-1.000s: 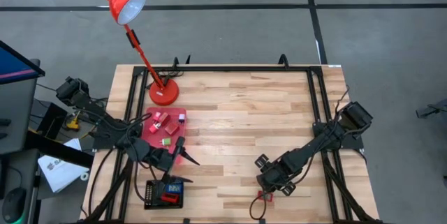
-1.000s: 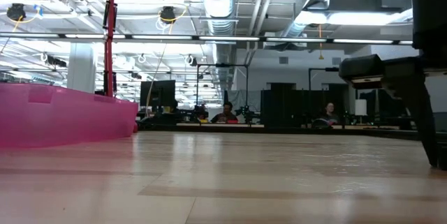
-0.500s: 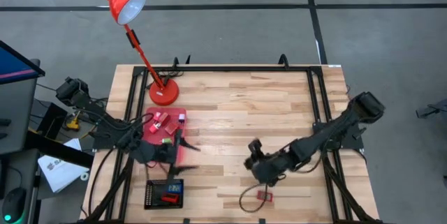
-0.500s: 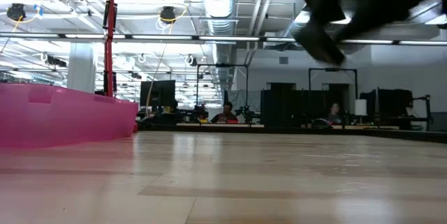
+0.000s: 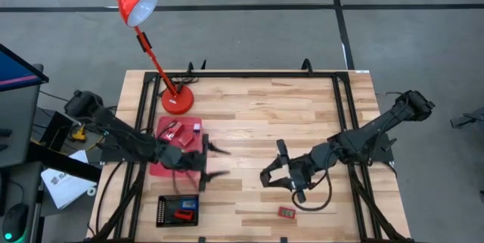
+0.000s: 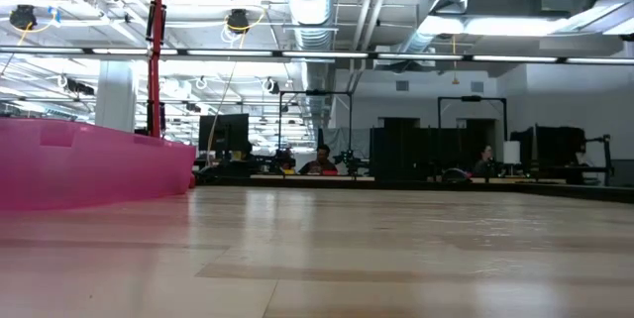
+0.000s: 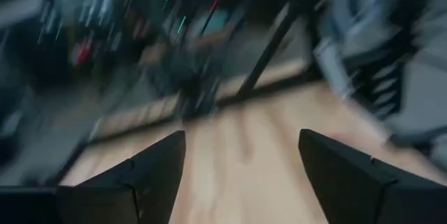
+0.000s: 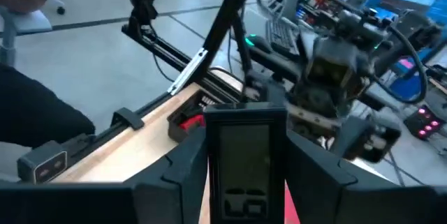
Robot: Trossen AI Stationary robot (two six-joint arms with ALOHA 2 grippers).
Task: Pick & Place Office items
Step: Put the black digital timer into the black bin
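My right gripper [image 5: 272,163] hangs above the table's middle, pointing toward the left edge. It is shut on a black office item [image 8: 244,155], a flat block with a grey window on its face. A small red office item [image 5: 286,212] lies on the wood near the front edge. Several more small pieces [image 5: 184,138] lie on the pink tray [image 5: 160,169] at the left. My left gripper [image 5: 222,163] stands open at that tray's right edge, pointing toward the table's right, with nothing between its fingers [image 7: 157,168]. My right gripper pinches the black item by its two long sides [image 8: 210,165], one finger on each, the fingers lying along it. They come about level from the table's right. The item stands out ahead of the fingers, lifted clear of the table.
A black tray [image 5: 166,211] holding red and blue pieces sits at the front left. A red desk lamp [image 5: 178,101] stands on its round base at the far left. A thin dark cord [image 5: 324,202] hangs in a loop from my right arm. Bare wood lies between the two grippers.
My right gripper has risen from the table near the front edge and tipped from pointing down to about level, moving toward the left and far side. The small red piece stayed on the wood. My left gripper has gone toward the table's right, past the pink tray's edge.
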